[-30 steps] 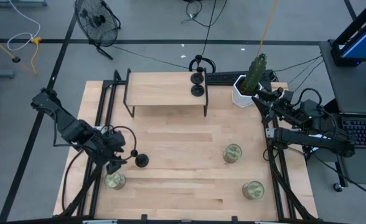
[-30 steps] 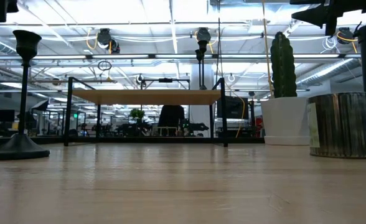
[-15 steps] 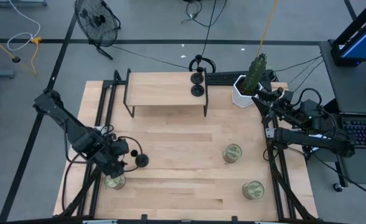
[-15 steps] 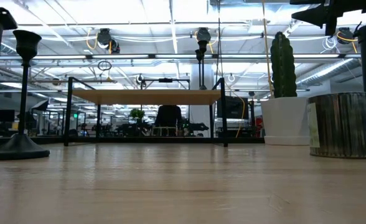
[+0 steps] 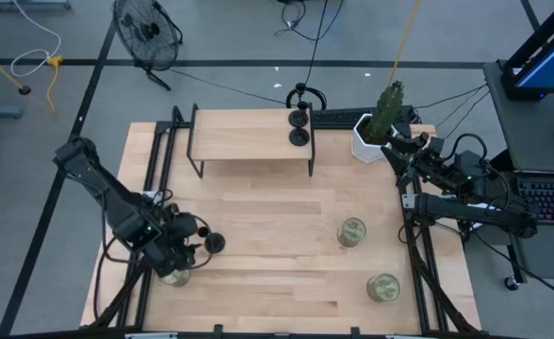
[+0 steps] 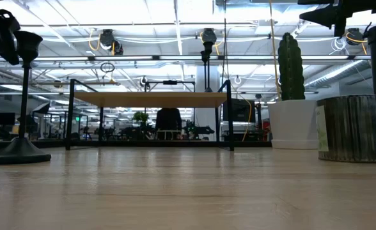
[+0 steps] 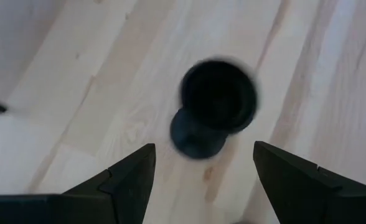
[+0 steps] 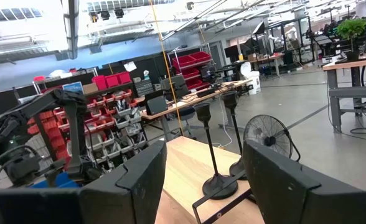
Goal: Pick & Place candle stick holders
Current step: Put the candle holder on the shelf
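Progress: two holders (image 5: 299,125) already on shelf (image 5: 249,137) | third holder (image 5: 214,243) upright on table (image 5: 286,254), ungrasped | left gripper (image 7: 201,171) just beside its top, fingers spread wide, empty | right gripper (image 8: 205,177) open, idle near cactus pot (image 5: 367,138)

I was running the rig in a big open robotics lab or workshop. Past the wooden table (image 5: 286,273) I saw exposed ceiling pipes and strip lights, rows of workbenches, racks of red parts bins (image 8: 111,99), a floor fan (image 5: 147,30), and cables trailing over grey concrete.
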Robot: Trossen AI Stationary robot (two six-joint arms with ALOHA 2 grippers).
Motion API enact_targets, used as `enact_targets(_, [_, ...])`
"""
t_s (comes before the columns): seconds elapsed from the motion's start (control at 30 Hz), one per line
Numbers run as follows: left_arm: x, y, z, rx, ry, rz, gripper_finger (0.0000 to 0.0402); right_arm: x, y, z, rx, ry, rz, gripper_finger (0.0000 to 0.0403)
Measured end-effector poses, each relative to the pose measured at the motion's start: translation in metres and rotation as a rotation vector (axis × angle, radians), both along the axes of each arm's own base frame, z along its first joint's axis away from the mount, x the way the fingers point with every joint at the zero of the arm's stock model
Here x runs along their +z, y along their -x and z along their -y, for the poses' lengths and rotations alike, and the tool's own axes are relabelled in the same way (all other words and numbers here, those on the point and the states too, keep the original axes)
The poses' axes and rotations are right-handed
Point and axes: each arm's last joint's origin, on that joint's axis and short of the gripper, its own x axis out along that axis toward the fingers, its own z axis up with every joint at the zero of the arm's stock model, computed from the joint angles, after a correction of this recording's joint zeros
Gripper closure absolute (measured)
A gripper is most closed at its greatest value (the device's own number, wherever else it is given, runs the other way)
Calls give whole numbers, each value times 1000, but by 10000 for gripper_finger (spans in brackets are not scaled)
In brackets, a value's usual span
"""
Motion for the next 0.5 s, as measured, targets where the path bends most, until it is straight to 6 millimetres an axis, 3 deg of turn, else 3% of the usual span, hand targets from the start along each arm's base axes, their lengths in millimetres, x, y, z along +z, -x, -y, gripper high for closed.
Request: enact_targets(0.5, [-16, -12, 9, 61, -140, 48, 123, 0, 0, 0, 0, 0, 0, 195])
